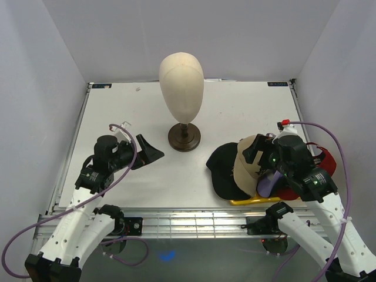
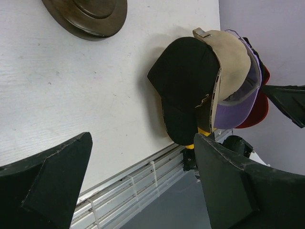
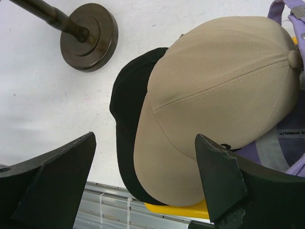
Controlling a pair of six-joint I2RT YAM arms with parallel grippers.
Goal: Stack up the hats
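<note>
The hats lie overlapped at the table's front right: a black one (image 1: 222, 167) leftmost, a tan one (image 1: 247, 161) on it, a lavender one (image 1: 269, 184) and a red one (image 1: 327, 163) behind. My right gripper (image 1: 258, 154) hovers open over the pile; in its wrist view the tan hat (image 3: 214, 95) and black hat (image 3: 127, 105) lie below the spread jaws of that gripper (image 3: 145, 171), which hold nothing. My left gripper (image 1: 154, 153) stands open and empty left of the stand, facing the black hat (image 2: 186, 86) and tan hat (image 2: 233, 62).
A beige mannequin head (image 1: 182, 76) stands on a dark wooden base (image 1: 184, 138) at mid-table. A yellow tray (image 1: 252, 201) pokes out under the hats at the front edge. The metal table rail (image 2: 138, 181) runs along the near edge.
</note>
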